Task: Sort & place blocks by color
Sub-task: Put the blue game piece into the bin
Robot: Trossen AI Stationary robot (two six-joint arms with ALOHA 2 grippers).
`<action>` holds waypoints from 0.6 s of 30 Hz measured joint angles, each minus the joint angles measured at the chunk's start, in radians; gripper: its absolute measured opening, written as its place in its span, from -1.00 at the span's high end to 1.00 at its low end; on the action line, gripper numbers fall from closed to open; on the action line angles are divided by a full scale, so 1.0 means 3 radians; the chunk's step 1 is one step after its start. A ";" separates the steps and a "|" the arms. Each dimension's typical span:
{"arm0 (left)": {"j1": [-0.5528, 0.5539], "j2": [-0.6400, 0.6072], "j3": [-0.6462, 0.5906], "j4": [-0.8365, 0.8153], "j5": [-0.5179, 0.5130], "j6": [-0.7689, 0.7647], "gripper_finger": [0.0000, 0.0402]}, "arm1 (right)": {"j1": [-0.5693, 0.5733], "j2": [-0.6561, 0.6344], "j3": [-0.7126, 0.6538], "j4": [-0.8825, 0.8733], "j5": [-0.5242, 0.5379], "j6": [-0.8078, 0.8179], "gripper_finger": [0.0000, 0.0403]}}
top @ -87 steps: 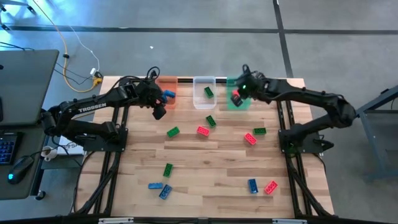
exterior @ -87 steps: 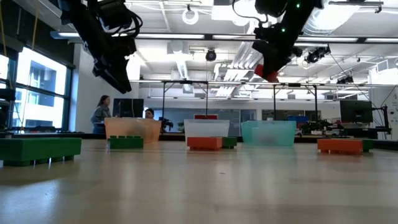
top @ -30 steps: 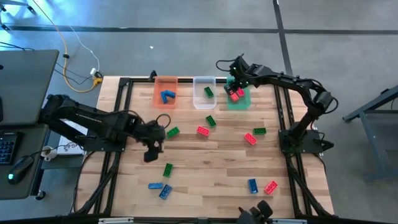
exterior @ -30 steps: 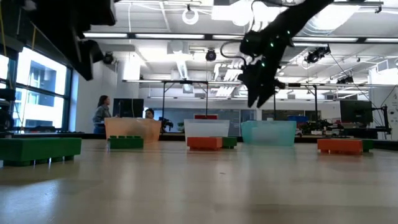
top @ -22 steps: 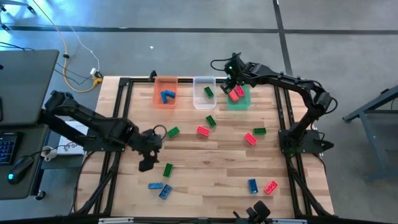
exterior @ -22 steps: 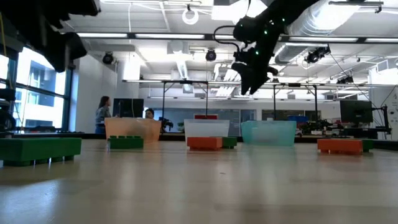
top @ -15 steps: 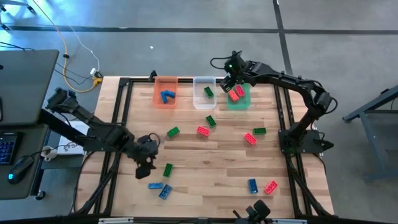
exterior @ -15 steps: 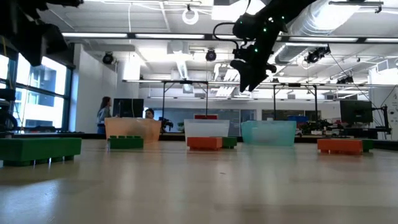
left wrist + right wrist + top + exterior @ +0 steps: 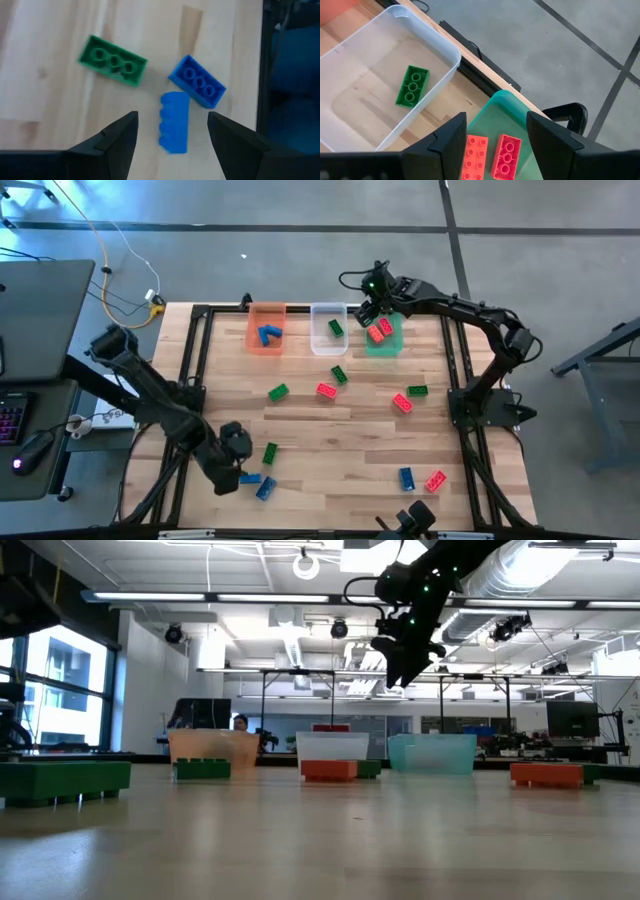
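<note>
Presently the sorting is standing well short of half done, judging by how the blocks are lying. Two blue blocks (image 9: 266, 334) are sitting in the orange bin (image 9: 266, 311), one green block (image 9: 412, 85) in the clear bin (image 9: 435, 46), and two red blocks (image 9: 491, 155) in the green bin (image 9: 522, 116). About ten blocks are waiting loose on the table (image 9: 330, 445): green ones (image 9: 278, 392) and red ones (image 9: 326, 391) around the middle, a blue and a red (image 9: 434, 480) near the front right, and a green block (image 9: 113, 60) with two blue ones near the front left. The left gripper (image 9: 171, 131) is hovering low over that front-left group, jaws spread and empty, straddling the blue block on its side (image 9: 174, 121), which is touching or just beside the flat blue block (image 9: 197, 81). The right gripper (image 9: 496, 127) is hanging above the far edges of the clear and green bins, jaws apart and carrying nothing.
</note>
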 joint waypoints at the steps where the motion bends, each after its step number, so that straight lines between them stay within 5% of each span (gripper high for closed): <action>1: -0.0017 0.0060 0.0000 0.0069 0.0000 -0.0039 -0.13 | 0.0000 0.0000 0.0000 0.0000 -0.0001 0.0002 0.03; 18: -0.0131 0.0843 0.0000 0.0386 0.0214 -0.0332 -0.13 | 0.0000 0.0000 -0.0003 0.0025 -0.0030 0.0005 0.03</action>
